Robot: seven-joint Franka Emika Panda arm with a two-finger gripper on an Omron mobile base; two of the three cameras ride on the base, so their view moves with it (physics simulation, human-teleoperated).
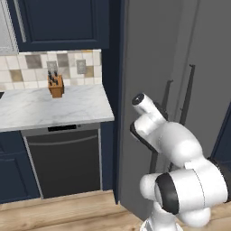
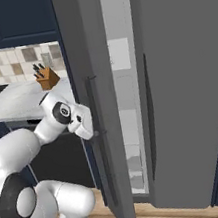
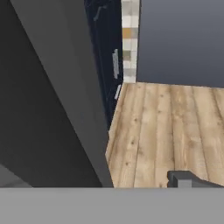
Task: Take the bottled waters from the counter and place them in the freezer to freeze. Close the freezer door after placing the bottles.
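Observation:
The freezer door (image 2: 99, 82), a tall grey panel with a thin dark bar handle (image 2: 104, 152), stands partly swung out. White shelves of the freezer (image 2: 131, 127) show through the gap. My gripper (image 2: 92, 132) is open right at the handle, at about mid-height of the door, holding nothing. In the hand view the door's grey face (image 3: 52, 109) runs down the left, and one dark fingertip (image 3: 183, 178) rises over the wooden floor. The marble counter (image 1: 45, 106) lies to the left of the fridge. The bottled waters are out of view.
A wooden knife block (image 1: 56, 85) stands at the back of the counter, over the black dishwasher (image 1: 65, 160). The fridge's other grey door (image 2: 186, 77) is closed on the right. Navy wall cabinets (image 1: 58, 22) hang above. Wooden floor (image 3: 166, 127) runs in front.

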